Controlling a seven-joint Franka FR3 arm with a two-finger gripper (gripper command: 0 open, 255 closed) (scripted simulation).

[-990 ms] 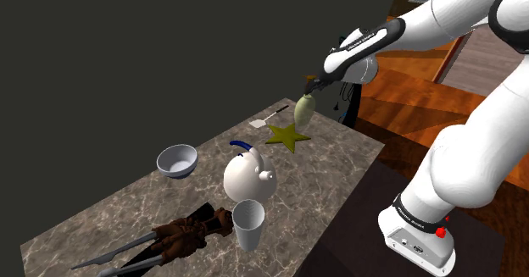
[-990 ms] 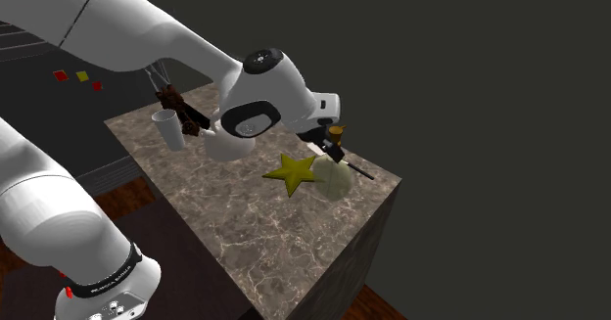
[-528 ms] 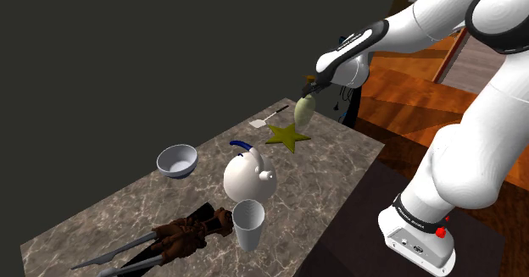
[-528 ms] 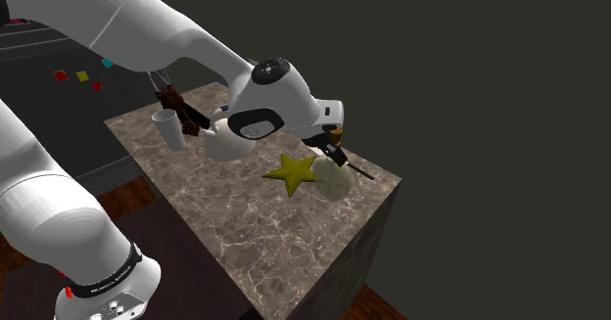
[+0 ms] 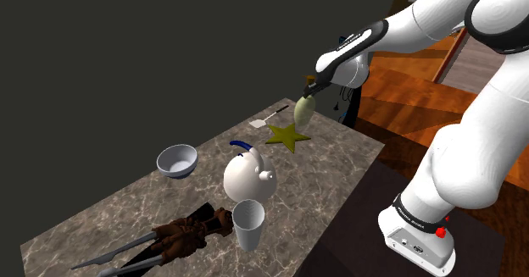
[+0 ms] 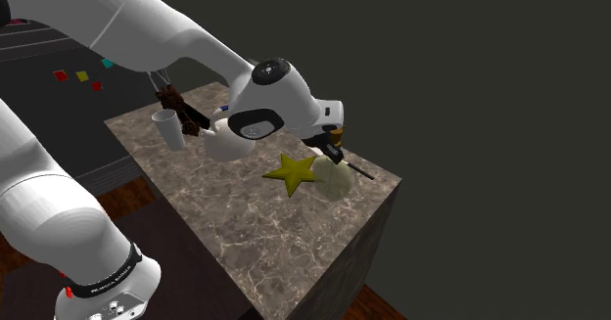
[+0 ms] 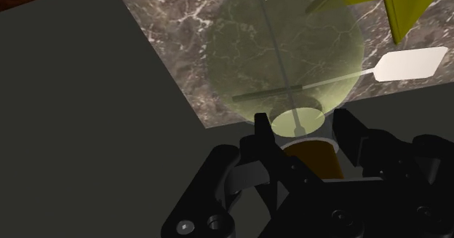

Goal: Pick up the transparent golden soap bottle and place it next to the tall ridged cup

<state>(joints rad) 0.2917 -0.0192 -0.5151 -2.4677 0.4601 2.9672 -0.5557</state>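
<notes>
We take this for a home kitchen. A marble-patterned counter (image 5: 335, 163) carries tableware on its top: a bowl (image 5: 177, 159), a white teapot (image 5: 246, 175), a cup (image 5: 248, 224) and a spatula (image 5: 273, 114). Wooden floor (image 5: 411, 93) lies beside the counter, and plain dark walls (image 5: 127, 63) stand behind it.

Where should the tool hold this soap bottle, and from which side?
Grip the brown neck, coming from above the soap bottle. The round, see-through body is much wider than the neck and hangs below it, so the neck fits between the jaws best. The tool clasps it there now, from both sides.
</notes>
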